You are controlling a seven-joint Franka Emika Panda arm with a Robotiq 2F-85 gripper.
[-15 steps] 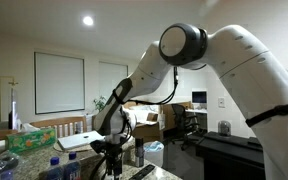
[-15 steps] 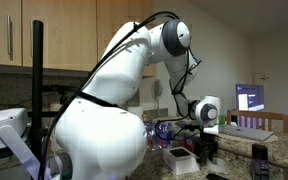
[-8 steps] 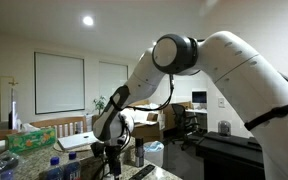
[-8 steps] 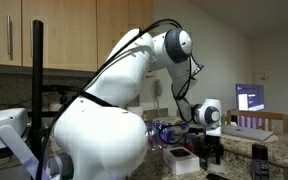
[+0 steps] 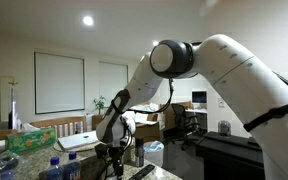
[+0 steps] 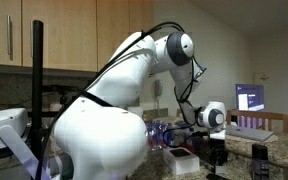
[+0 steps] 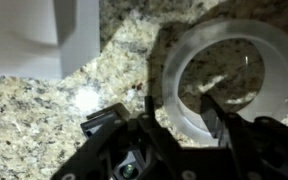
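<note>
In the wrist view a clear round cup (image 7: 227, 36) stands upright on the speckled granite counter (image 7: 44, 110), seen from above. My gripper (image 7: 182, 110) straddles the cup's near wall. One finger (image 7: 149, 112) is outside the rim and the other finger (image 7: 216, 115) is inside it. The jaws are partly closed, and a thin strip of counter still shows between the outer finger and the wall. In both exterior views the gripper (image 5: 112, 163) (image 6: 215, 160) points down low over the counter; the cup cannot be made out there.
A white boxy object (image 7: 44, 35) lies on the counter just beyond and left of the cup. Blue-capped bottles (image 5: 59, 165) and a green tissue box (image 5: 29, 138) stand near the arm. A white box (image 6: 181, 160) and a dark shaker (image 6: 261, 155) flank the gripper.
The wrist has sunk a little lower toward the counter and the elbel joint has shifted sideways. The jaws have narrowed from wide open to partly closed.
</note>
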